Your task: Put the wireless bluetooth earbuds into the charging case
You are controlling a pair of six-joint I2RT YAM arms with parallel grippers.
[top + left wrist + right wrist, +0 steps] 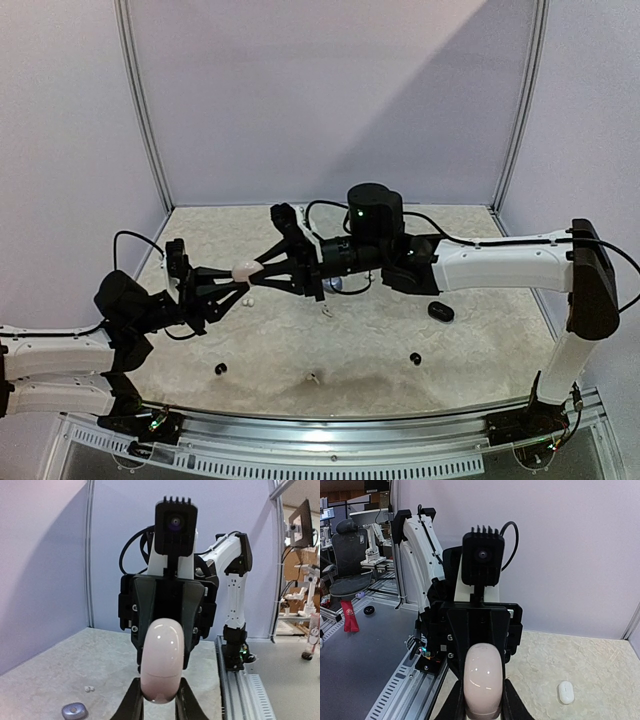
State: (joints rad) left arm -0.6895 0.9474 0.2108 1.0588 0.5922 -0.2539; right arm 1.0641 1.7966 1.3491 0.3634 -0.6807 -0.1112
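A pale pink pebble-like charging case, lid closed, hangs above the table between both arms. My left gripper is shut on one end of the case. My right gripper is shut on the other end of the case. Earbuds lie loose on the table: a white pair, which also shows in the left wrist view, a black bud, a white bud and another black bud.
A black case lies at the right of the table. A purple case sits near the white pair. A white case rests on the stone-patterned surface. Walls and frame posts enclose the back and sides.
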